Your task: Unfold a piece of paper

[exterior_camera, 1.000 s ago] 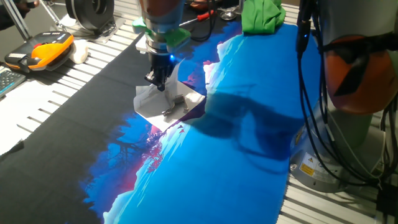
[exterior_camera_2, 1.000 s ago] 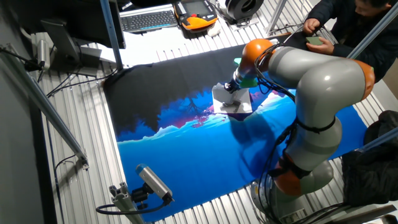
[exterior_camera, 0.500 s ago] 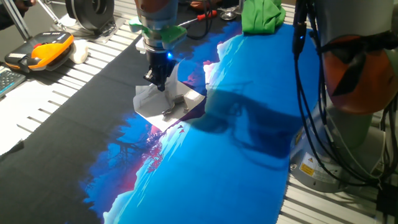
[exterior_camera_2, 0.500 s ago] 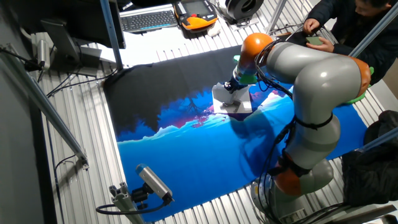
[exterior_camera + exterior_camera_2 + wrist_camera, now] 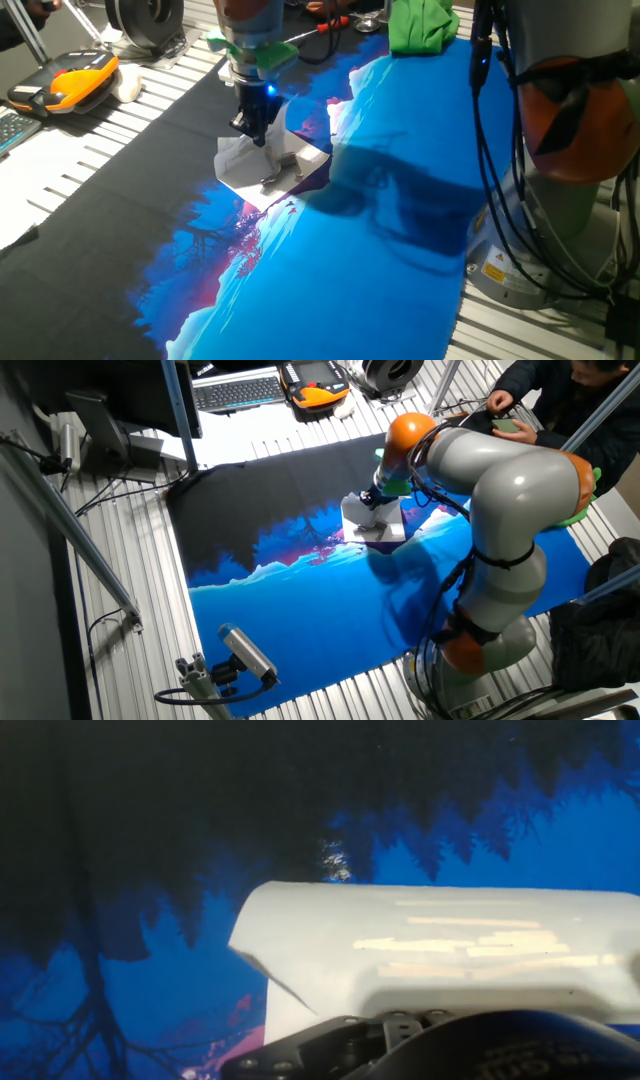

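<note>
Paper (image 5: 262,165) lies folded, white, centre-left of frame, on the blue-and-black printed cloth (image 5: 380,240); one flap is raised. Gripper (image 5: 256,135) is down at the sheet's upper edge; in the hand view the paper (image 5: 430,955) fills the lower right, just beyond the gripper body. Fingertips are hidden, so cannot tell whether they pinch the flap or stand apart.

Risk, as judged: a thin sheet may slide on the cloth or tear at the crease if lifted by one layer.

No legible writing; yellow label on arm base (image 5: 494,272) too small to read.
</note>
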`<state>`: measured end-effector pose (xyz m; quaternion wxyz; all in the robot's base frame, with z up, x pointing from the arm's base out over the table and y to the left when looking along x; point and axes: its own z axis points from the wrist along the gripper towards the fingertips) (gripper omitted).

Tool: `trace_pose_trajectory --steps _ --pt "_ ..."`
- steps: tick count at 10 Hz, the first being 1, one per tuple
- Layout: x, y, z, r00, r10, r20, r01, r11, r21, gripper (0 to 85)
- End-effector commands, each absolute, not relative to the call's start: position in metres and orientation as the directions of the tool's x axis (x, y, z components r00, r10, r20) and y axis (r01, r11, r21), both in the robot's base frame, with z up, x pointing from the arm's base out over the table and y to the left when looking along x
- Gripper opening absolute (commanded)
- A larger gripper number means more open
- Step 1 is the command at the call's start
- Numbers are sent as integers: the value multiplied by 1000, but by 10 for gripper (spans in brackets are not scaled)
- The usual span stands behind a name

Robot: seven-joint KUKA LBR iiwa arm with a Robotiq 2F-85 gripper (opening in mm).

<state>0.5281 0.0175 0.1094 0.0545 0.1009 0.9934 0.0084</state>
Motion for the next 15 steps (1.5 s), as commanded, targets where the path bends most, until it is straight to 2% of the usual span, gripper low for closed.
trace_pose_trajectory --steps 1,5,9,13,15 --pt "528 17 109 -973 199 -116 198 980 23 0" --pt "534 16 109 -974 207 -95 206 978 19 0" --pt "580 -2 107 -977 185 -104 184 983 17 0" --pt "601 -5 90 -977 174 -126 173 985 16 0" --pt "612 -10 91 -978 171 -122 167 985 37 0"
